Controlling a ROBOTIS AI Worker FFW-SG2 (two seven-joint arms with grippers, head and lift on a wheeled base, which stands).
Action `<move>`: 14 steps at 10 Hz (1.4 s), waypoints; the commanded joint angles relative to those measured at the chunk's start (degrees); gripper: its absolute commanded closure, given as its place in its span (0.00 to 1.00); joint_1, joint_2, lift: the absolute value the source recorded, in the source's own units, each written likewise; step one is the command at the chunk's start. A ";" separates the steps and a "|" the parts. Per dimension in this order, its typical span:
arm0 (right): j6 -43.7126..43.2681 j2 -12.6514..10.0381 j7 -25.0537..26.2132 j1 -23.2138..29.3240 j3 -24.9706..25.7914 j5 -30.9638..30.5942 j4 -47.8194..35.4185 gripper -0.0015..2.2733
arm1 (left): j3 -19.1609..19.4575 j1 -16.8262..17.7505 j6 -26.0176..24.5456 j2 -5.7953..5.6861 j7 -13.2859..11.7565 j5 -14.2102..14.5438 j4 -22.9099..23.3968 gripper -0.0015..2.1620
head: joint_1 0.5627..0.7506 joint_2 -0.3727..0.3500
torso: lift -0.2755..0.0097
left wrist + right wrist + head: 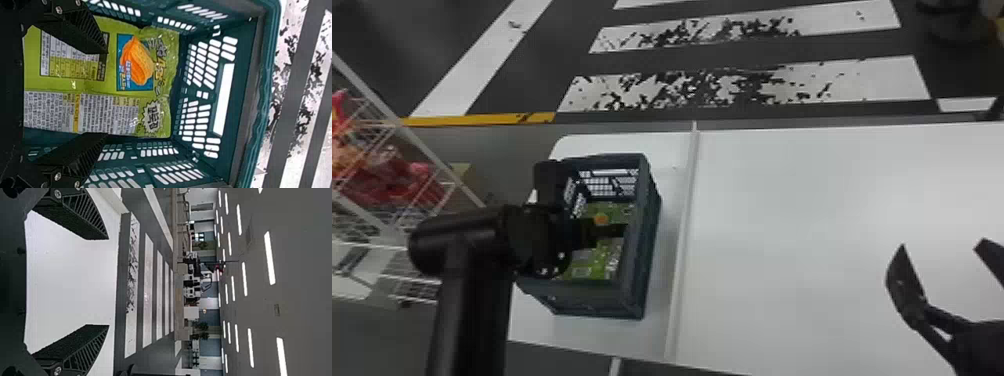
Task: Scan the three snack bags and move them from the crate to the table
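Observation:
My left gripper reaches down into the dark crate, over a green snack bag lying inside. In the left wrist view the left gripper is open, its two fingers apart above the green bag, which shows printed text and an orange chip picture; the crate surrounds it. Whether other bags lie beneath, I cannot tell. Over the right side of the table, my right gripper is held open; in the right wrist view the right gripper has nothing between its fingers.
The white table extends right of the crate, with a raised seam between them. At the far left stands a wire rack holding red bags. Striped floor lies beyond the table's back edge.

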State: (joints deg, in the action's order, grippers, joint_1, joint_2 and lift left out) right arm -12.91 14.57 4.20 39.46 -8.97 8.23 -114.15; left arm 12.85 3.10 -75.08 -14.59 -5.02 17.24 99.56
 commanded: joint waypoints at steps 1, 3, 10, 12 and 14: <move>-0.32 0.29 0.37 0.00 0.01 0.03 0.15 0.04 | -1.34 1.56 -0.12 0.00 -0.08 -0.54 -2.62 0.08 | 0.70 0.85 | 0.75; -0.84 0.55 0.63 0.35 0.18 0.03 0.24 0.04 | -2.22 2.88 -0.30 0.43 -1.13 -1.51 -5.61 0.10 | 0.70 0.82 | 0.75; -2.25 0.20 1.07 0.09 -0.26 1.53 1.47 0.04 | 2.00 -1.51 0.76 0.17 -4.47 -1.59 -2.44 0.88 | 0.70 0.82 | 0.75; -2.60 0.20 1.07 0.27 -0.26 1.61 1.38 0.04 | 3.32 -4.50 -0.12 0.26 -4.03 -1.42 4.24 0.88 | 0.70 0.85 | 0.75; -3.30 0.11 1.07 0.53 -0.08 1.70 1.29 0.04 | 3.67 -6.88 -1.53 0.52 -3.86 -1.24 9.60 0.88 | 0.70 0.86 | 0.75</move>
State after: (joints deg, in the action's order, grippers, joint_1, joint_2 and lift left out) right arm -16.06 14.69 5.28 39.91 -9.14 9.90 -112.79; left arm 16.48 -3.11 -76.27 -14.17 -8.84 15.98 107.66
